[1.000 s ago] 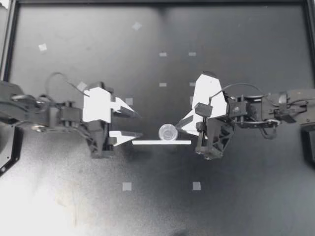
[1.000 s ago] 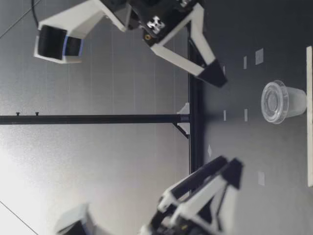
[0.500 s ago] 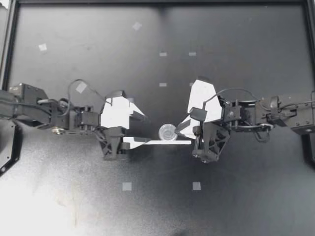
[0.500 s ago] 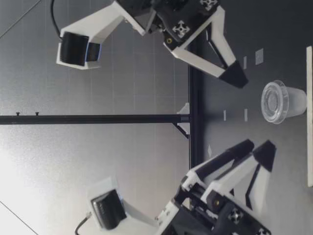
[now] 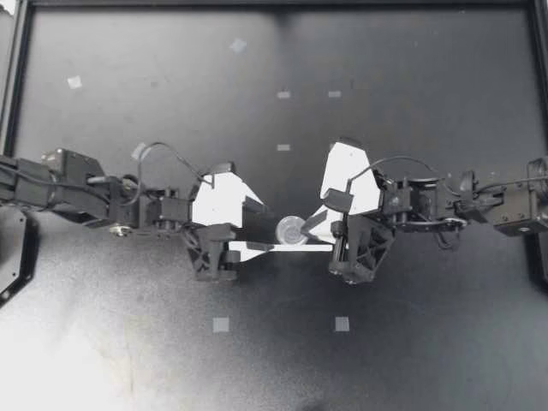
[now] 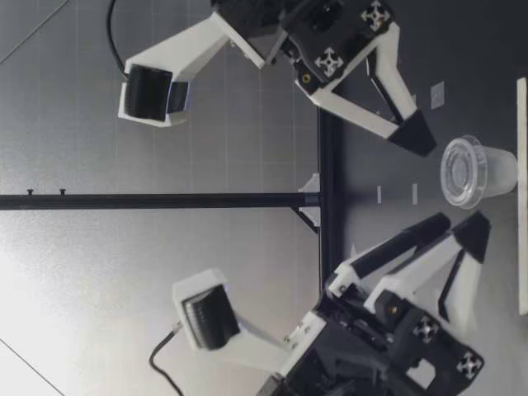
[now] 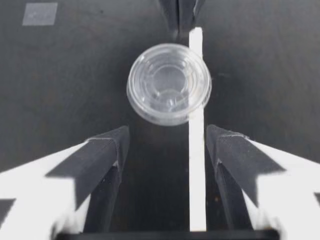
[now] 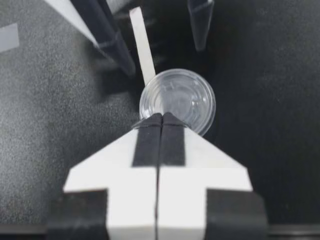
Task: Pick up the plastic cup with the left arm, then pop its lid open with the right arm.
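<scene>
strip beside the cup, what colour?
Plain white strip; clearest in the left wrist view.

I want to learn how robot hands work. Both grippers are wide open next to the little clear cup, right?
Not quite. The left gripper is wide open, but the right gripper is shut, with its two fingers pressed together. Both are next to the little clear cup, as you said. The right wrist view shows the closed fingers plainly.

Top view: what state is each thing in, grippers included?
Cup: upright, not gripped.
Strip: lying flat beside the cup.
Left gripper: open, the strip's end between its fingers.
Right gripper: shut, empty, tips by the cup.
</scene>
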### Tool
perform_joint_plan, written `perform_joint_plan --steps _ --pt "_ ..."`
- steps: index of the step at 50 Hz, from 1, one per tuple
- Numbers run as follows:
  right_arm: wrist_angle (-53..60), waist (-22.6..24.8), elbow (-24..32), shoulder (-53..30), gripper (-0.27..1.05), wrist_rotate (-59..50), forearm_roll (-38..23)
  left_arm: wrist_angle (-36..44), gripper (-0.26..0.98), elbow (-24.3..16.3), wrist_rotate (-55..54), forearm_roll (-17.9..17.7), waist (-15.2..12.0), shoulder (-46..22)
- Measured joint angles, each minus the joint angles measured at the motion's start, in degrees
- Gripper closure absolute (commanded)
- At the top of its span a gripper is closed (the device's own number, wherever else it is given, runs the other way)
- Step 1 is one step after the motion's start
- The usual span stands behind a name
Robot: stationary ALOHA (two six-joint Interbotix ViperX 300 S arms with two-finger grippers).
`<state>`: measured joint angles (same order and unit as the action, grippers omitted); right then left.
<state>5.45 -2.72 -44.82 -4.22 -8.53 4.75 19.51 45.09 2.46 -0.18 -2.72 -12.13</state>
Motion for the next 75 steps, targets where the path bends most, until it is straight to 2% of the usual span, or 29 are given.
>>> perform_joint_plan --steps 24,75 --pt "0.44 0.0 0.09 -1.58 0.85 -0.09 0.0 1.41 0.11 -3.08 -0.09 0.09 0.35 -4.39" --pt "0.09 0.0 0.0 -4.83 0.85 -2.9 0.09 2.11 0.11 -3.43 -0.18 0.09 0.35 -4.66"
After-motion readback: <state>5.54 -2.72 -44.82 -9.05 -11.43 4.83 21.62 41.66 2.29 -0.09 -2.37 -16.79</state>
